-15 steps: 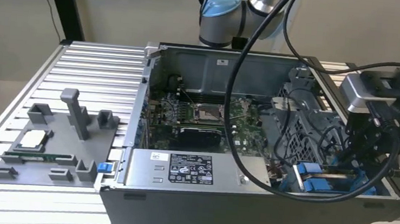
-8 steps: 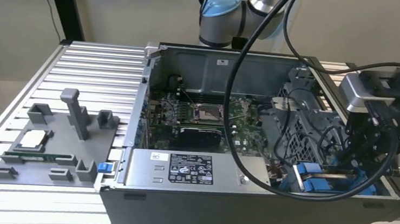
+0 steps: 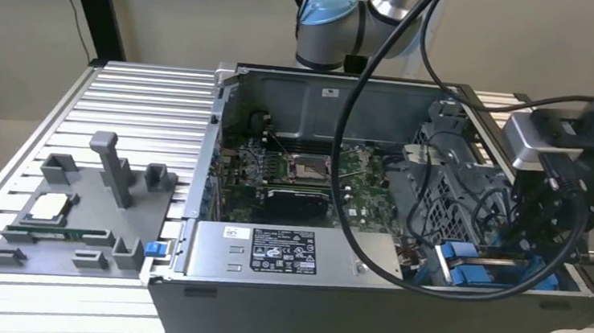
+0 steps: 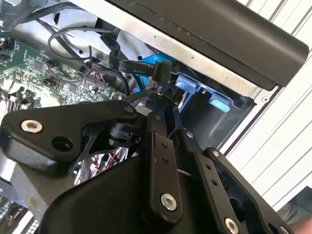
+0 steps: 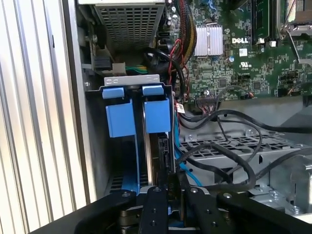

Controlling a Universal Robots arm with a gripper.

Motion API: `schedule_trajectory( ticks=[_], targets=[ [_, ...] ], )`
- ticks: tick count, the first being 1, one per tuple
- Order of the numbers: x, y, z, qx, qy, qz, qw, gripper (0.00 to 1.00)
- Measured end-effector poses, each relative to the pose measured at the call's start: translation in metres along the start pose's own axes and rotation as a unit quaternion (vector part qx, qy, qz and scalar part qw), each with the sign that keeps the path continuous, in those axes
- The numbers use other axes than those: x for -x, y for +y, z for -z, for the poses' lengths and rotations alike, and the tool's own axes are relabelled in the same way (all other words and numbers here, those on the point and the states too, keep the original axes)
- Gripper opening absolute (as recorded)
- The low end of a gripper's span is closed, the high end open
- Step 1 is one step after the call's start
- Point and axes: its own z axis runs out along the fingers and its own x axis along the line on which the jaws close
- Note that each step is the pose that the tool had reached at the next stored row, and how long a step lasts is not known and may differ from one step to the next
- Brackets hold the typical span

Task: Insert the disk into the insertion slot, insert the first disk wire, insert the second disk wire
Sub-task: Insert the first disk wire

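The disk's bright blue carrier (image 5: 157, 116) stands on edge, pushed down into the insertion slot (image 5: 91, 127), a grey metal bay at the case's front corner on the exterior view's right (image 3: 572, 281). Its blue tabs (image 3: 462, 254) show there too. My gripper (image 3: 527, 253) reaches down into this bay right beside the carrier. In both wrist views its black fingers (image 4: 157, 146) come together (image 5: 170, 190) on a black disk wire connector (image 4: 163, 73), pinched at the disk's edge. A flat black wire (image 4: 127, 66) trails from the connector toward the motherboard.
The open computer case lies on a slatted aluminium table (image 3: 131, 95). Motherboard (image 3: 296, 174) fills its middle and a grey labelled power-supply box (image 3: 268, 253) sits at the front. Loose black cables (image 5: 229, 161) drape over the perforated cage. A grey fixture tray (image 3: 88, 221) with small parts stands outside.
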Motion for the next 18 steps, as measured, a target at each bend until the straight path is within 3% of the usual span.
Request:
schedule_trajectory(
  ticks=[14, 15, 18],
  targets=[
    [-0.0008, 0.0002, -0.0064, 0.0, 0.0, 0.0, 1.0, 0.0],
    [-0.0008, 0.0003, -0.0067, 0.0002, -0.0002, 0.0, 1.0, 1.0],
    [-0.0008, 0.0003, -0.0067, 0.0001, -0.0002, 0.0, 1.0, 1.0]
  ],
)
